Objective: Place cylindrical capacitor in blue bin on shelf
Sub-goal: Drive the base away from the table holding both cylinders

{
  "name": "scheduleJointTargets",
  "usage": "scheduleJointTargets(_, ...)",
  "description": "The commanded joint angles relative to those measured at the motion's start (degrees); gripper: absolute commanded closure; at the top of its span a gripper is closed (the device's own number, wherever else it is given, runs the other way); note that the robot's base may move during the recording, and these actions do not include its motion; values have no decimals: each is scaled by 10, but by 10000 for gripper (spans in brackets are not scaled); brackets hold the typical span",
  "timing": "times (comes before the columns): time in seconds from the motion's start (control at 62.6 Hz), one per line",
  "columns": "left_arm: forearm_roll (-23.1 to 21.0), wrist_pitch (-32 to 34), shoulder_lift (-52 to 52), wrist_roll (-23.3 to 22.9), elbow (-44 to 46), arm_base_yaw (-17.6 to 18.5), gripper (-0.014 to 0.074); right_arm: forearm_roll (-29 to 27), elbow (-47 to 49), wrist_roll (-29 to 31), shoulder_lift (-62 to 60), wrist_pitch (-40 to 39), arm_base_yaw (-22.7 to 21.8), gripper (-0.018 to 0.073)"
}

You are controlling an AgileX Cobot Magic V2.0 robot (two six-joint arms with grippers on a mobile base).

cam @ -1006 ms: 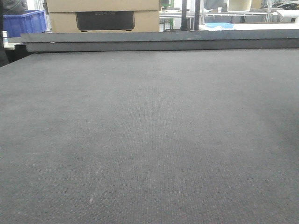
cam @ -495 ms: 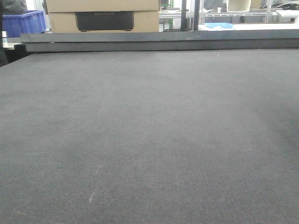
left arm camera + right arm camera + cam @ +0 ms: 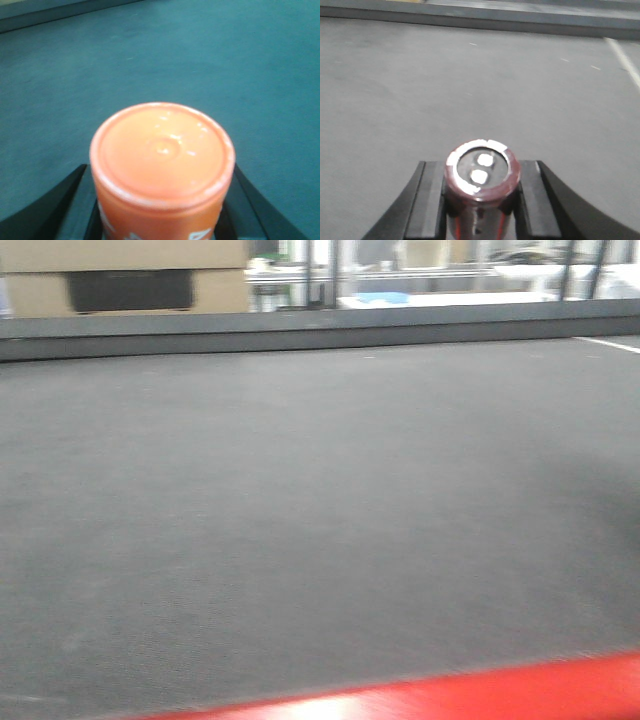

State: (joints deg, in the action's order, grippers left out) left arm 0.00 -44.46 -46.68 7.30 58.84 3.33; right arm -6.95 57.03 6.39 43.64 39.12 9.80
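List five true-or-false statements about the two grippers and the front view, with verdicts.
1. The right gripper is shut on a dark red capacitor with two pale terminals on its end. True.
2. The left gripper is empty. False: it grips an orange cylinder.
3. A blue bin stands on the grey mat in the front view. False: no bin shows on it there.
4. A cardboard box shows beyond the mat's far edge. True.
5. A green strip crosses the bottom of the front view. False: the strip is red.
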Motion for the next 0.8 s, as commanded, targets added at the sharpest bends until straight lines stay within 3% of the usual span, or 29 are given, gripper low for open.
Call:
scheduleJointTargets(0.0,0,9,2,0,2,-3,708,2,5,1,-3,-11,1,721)
scheduleJointTargets(0.782,0,9,2,0,2,-3,708,2,5,1,-3,-11,1,721)
